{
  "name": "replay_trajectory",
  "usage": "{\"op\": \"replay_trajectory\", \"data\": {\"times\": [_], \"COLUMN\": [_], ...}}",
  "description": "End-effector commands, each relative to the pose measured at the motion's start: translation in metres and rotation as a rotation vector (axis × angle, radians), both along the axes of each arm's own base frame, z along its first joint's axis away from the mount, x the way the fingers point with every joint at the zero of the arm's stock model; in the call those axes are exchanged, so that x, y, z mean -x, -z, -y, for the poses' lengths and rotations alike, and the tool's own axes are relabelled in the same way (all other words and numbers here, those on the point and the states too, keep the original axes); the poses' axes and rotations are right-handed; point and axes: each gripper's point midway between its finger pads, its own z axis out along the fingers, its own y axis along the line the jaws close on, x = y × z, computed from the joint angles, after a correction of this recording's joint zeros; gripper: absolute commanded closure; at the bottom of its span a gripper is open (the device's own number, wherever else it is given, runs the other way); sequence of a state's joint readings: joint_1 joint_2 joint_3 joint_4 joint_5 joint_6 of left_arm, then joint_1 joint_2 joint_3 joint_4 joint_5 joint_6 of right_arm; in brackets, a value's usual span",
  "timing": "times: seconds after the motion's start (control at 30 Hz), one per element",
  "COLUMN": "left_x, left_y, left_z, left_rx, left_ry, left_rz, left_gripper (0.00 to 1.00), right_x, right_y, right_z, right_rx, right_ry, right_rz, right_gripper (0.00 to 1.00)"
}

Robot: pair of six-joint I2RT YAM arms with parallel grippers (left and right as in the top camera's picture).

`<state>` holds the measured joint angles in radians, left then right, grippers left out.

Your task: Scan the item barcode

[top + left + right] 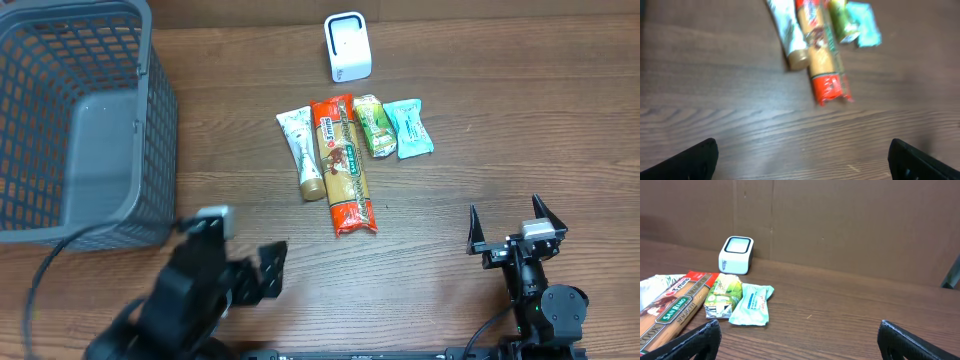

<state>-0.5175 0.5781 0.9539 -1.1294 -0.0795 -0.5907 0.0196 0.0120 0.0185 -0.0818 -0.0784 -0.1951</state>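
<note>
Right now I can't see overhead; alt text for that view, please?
Four items lie side by side centrally: tube, spaghetti pack, green packet, teal packet, a white scanner beyond them. A grey basket fills the upper left; left gripper and right gripper sit open, empty, at the bottom.

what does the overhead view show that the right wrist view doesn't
Only the overhead: the grey basket at far left, the left claw, and the whole tube, gold cap included. Both: the brown board standing at the back, the white scanner, spaghetti pack, green packet, teal packet and the open right claw.
</note>
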Motion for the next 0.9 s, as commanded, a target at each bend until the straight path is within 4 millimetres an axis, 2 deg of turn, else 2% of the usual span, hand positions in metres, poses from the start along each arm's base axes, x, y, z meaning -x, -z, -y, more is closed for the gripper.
{"op": "replay_trajectory", "data": {"times": [0.0,0.2,0.33,0.6,0.87], "left_x": [0.015,0.033,0.038,0.03,0.017], "left_y": [-0.011,-0.014,-0.001,0.029,0.029], "left_z": [-0.008,-0.018,-0.021,-0.009,-0.004], "left_rx": [0.005,0.031,0.011,0.063,0.084], "left_ry": [0.037,0.033,0.032,0.006,-0.005], "left_rz": [0.084,0.125,0.08,0.003,0.045], "left_gripper": [0.0,0.0,0.0,0.01,0.01], "right_x": [0.0,0.0,0.0,0.0,0.0], "right_y": [0.002,0.002,0.002,0.002,0.002], "right_z": [-0.001,-0.001,-0.001,-0.001,-0.001], "right_rx": [0.004,0.004,0.004,0.004,0.004], "right_ry": [-0.004,-0.004,-0.004,-0.004,-0.004], "right_rz": [0.005,0.005,0.005,0.005,0.005], "right_gripper": [0.0,0.0,0.0,0.0,0.0]}}
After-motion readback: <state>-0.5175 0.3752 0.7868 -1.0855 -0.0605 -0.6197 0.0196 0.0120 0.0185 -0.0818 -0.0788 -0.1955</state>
